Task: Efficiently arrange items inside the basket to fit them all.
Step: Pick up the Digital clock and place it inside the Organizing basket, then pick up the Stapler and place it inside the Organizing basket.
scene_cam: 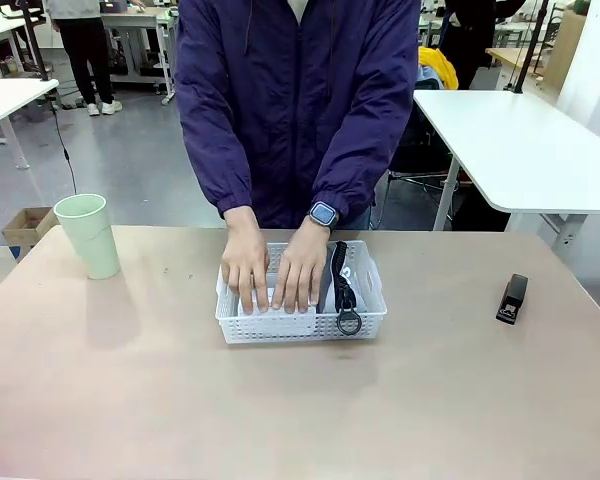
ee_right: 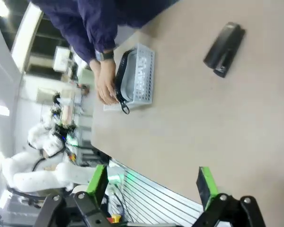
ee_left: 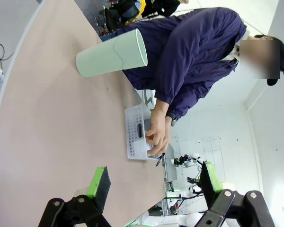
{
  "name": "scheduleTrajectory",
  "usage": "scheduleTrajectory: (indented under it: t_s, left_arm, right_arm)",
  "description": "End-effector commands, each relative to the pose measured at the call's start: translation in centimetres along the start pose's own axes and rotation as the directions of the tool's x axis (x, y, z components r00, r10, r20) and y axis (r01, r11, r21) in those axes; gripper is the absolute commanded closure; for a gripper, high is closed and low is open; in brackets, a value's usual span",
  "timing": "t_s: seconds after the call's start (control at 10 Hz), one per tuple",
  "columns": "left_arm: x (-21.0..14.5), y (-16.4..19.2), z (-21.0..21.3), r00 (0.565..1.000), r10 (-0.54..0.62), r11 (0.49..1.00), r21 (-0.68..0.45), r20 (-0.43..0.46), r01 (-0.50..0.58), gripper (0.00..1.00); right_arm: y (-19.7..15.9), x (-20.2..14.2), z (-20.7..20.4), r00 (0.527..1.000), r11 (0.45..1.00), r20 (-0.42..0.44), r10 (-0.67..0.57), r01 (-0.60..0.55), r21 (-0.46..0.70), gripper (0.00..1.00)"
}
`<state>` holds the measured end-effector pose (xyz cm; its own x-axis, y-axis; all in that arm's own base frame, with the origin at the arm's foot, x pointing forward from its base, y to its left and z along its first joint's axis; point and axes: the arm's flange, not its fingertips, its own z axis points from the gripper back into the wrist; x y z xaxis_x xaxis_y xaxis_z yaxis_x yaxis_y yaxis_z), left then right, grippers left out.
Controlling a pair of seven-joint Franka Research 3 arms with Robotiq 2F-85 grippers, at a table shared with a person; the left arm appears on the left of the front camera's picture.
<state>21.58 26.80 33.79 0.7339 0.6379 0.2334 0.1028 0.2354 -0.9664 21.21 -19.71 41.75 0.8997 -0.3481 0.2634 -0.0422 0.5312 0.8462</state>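
Left gripper (ee_left: pixel 154 179) and right gripper (ee_right: pixel 151 183) gape empty; person's hands (scene_cam: pixel 245 270) rest inside the basket (scene_cam: pixel 300 326).

— What is the bench (scene_cam: pixel 180 400) like?
— A pale brown top, plain and matte, spanning the front view from side to side.
— What sits on it?
— Three things. A pale green cup (scene_cam: pixel 88 235) stands upright at the far left. A white perforated basket (scene_cam: pixel 300 326) sits mid-bench near the far edge. A small black stapler (scene_cam: pixel 512 298) lies flat off to the right.
— Any touching?
— No, all well apart.
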Motion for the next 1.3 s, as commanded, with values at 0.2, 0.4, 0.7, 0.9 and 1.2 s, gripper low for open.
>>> scheduleTrajectory:
  t_s: [0.2, 0.4, 0.7, 0.9, 1.2]
  left_arm:
    - [-0.35, -0.2, -0.39, 1.0, -0.02, 1.0, -0.023, 0.013, 0.021, 0.0]
    - [-0.35, -0.2, -0.39, 1.0, -0.02, 1.0, -0.023, 0.013, 0.021, 0.0]
    - [-0.35, -0.2, -0.39, 1.0, -0.02, 1.0, -0.023, 0.013, 0.021, 0.0]
    - [-0.35, -0.2, -0.39, 1.0, -0.02, 1.0, -0.023, 0.013, 0.021, 0.0]
    - [-0.35, -0.2, -0.39, 1.0, -0.02, 1.0, -0.023, 0.013, 0.021, 0.0]
  right_arm:
    - [2.86, 1.9, -3.12, 0.996, 0.998, -0.077, 0.047, -0.051, -0.048, 0.0]
    - [2.86, 1.9, -3.12, 0.996, 0.998, -0.077, 0.047, -0.051, -0.048, 0.0]
    - [2.86, 1.9, -3.12, 0.996, 0.998, -0.077, 0.047, -0.051, -0.048, 0.0]
    - [2.86, 1.9, -3.12, 0.996, 0.998, -0.077, 0.047, -0.051, -0.048, 0.0]
    - [2.86, 1.9, -3.12, 0.996, 0.998, -0.077, 0.047, -0.051, -0.048, 0.0]
